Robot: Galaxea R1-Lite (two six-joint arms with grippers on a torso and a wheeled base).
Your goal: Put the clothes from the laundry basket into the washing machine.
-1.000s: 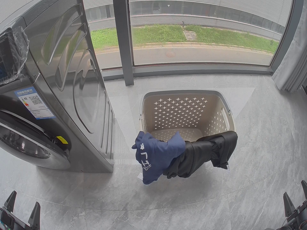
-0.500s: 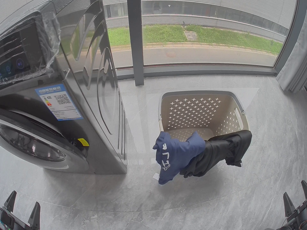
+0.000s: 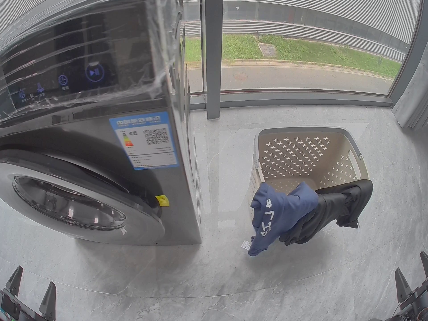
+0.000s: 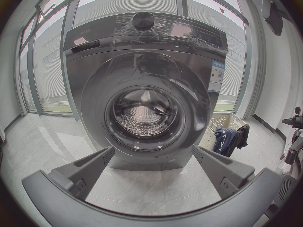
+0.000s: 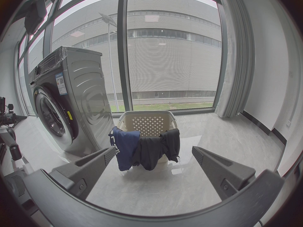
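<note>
Clothes: two items, both hung over the near rim of the basket [image 3: 307, 131], right of centre in the head view. The blue garment [image 3: 278, 215] sits at the rim's left corner and hangs down the outer wall, with white markings on its face and a small white tag [image 3: 245, 245] at its lower edge. The black garment [image 3: 334, 208] lies just to its right, touching it, and spreads along the rim to the right corner. The basket is beige, star-perforated, grey-rimmed, and stands upright on the floor [image 3: 223, 273]; what shows of its inside bottom is bare. The washer [image 3: 178, 210] stands just left of the basket, apart from it, filling the left half of the frame. Its round door [image 3: 71, 206] appears shut, with the drum visible through the glass in the left wrist view. A blue-and-white label [image 3: 145, 140] is fixed above the door at right, and clear film covers the lit control panel [image 3: 80, 74]. Left gripper [image 3: 32, 286] [image 4: 151, 150]: lower left corner, jaws apart, nothing held, facing the door. Right gripper [image 3: 411, 268] [image 5: 153, 150]: lower right corner, jaws apart, nothing held, facing the basket. Both are well apart from the clothes. A window [image 3: 312, 36] spans the top of the frame, and a curtain [image 3: 414, 99] hangs at the right edge.
</note>
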